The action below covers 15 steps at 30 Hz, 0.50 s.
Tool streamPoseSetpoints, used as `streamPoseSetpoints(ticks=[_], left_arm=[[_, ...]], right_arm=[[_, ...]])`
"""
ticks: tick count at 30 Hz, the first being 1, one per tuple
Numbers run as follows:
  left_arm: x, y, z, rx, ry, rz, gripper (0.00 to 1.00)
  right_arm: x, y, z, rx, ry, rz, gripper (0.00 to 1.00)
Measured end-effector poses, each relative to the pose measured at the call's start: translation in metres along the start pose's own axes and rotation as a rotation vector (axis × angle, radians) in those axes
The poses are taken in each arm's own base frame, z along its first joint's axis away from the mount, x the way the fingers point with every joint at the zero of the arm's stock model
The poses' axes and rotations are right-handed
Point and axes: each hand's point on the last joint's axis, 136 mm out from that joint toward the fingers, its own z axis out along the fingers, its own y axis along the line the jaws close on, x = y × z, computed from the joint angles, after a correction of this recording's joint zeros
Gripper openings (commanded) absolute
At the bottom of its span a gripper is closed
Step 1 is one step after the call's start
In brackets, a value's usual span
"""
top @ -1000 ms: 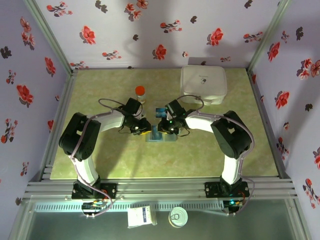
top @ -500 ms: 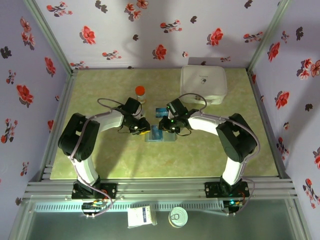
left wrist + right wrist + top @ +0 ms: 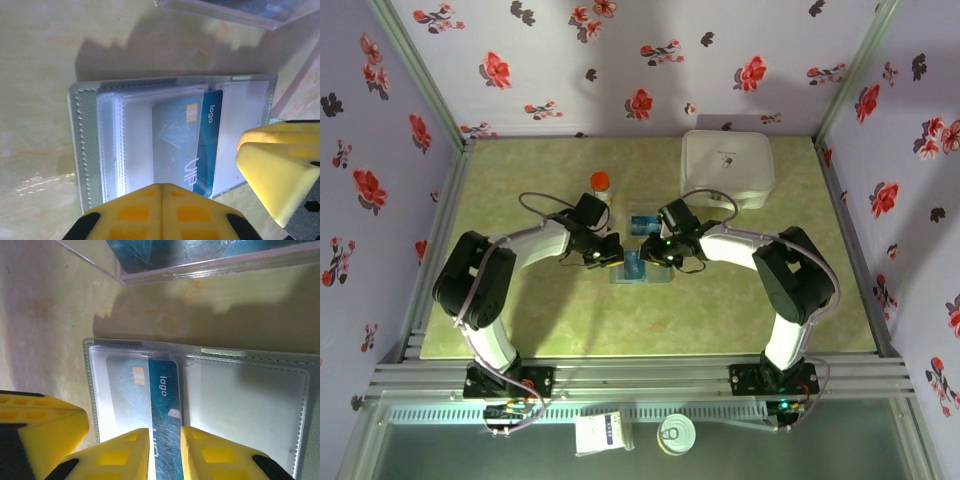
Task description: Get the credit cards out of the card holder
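Over card holder (image 3: 200,405): right gripper (image 3: 165,447) part open above blue card (image 3: 165,405); left gripper (image 3: 161,205) closed.

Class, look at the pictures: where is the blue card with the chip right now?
In the right wrist view the blue card sits partly inside the open card holder, lying on the table, with the right claw part open above its near end.

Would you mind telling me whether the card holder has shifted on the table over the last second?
No. The card holder lies at the same spot below the orange-capped bottle.
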Motion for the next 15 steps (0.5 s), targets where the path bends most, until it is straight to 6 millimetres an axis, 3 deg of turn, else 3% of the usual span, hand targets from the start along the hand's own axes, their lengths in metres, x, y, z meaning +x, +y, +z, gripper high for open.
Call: streamPoseSetpoints(ticks=[15], left_arm=[[0.003, 0.010, 0.014, -0.036, 0.025, -0.011, 0.00]], right_arm=[[-0.001, 0.001, 0.002, -0.023, 0.013, 0.005, 0.25]])
